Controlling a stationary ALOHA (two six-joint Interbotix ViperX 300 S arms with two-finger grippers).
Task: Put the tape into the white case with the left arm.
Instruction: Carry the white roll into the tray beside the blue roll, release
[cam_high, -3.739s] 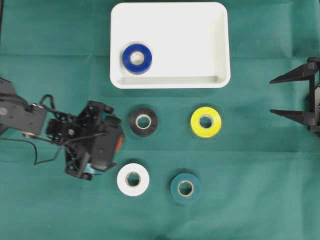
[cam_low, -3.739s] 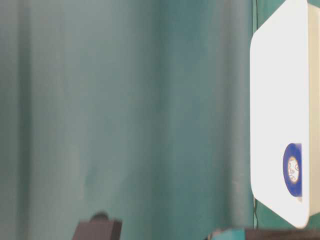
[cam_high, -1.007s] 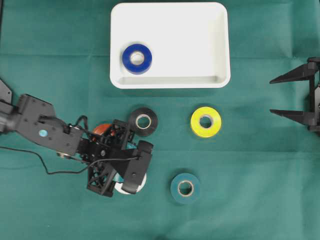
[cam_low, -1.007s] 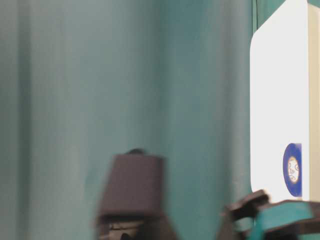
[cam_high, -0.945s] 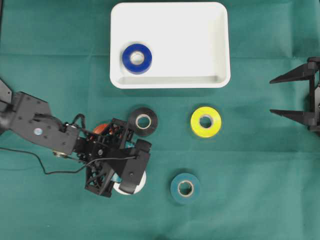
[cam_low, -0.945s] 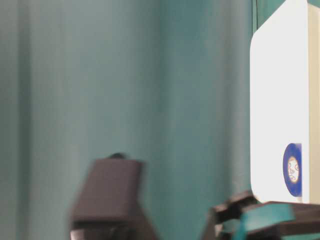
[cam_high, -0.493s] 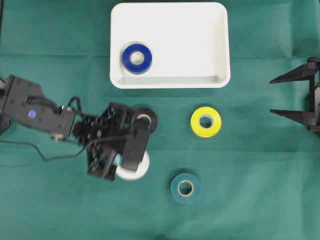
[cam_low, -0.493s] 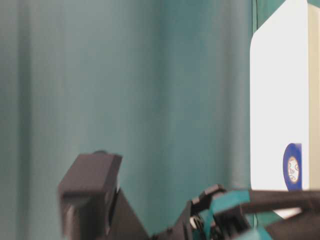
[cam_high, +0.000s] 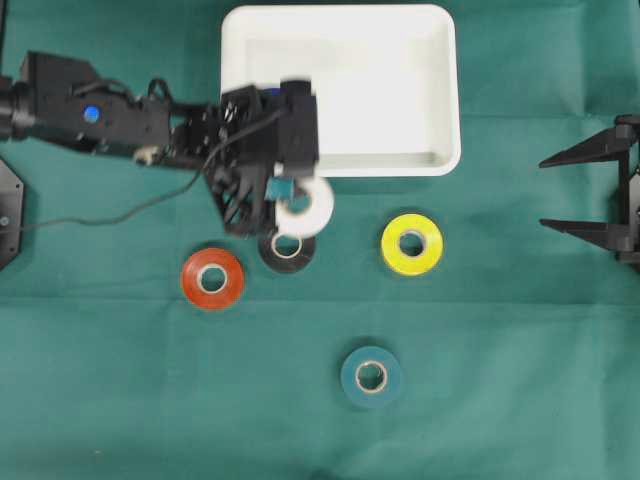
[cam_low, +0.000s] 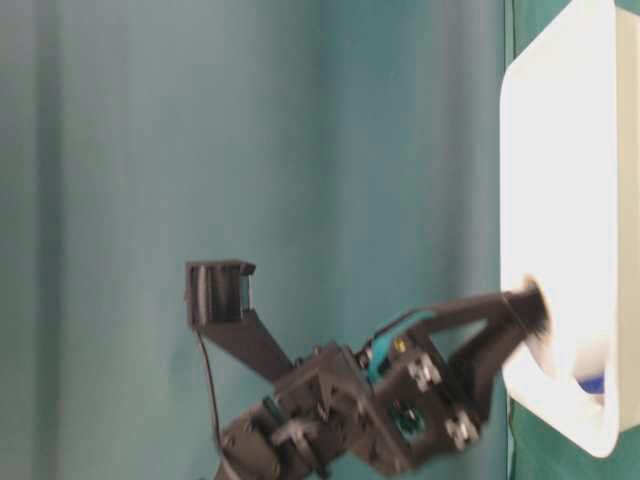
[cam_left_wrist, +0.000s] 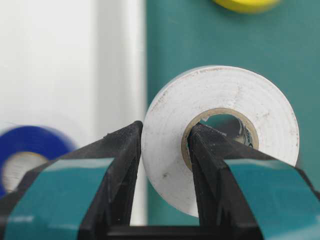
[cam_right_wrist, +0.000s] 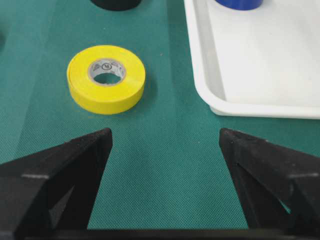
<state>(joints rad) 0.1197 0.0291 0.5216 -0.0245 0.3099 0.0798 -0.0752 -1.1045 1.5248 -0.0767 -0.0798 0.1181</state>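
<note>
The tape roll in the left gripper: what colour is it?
White tape roll; clearest in the left wrist view.

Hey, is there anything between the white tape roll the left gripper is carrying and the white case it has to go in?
Nothing visible blocks it. The left gripper holds the white tape roll just short of the white case's near rim. A blue roll already lies in the near-left part; the rest of the floor is bare.

Bright even light, soft shadows, left arm (cam_high: 250, 150) motion-blurred, wrist close-up backgrounds defocused

white tape (cam_left_wrist: 220, 130) – white case (cam_high: 400, 60)
</note>
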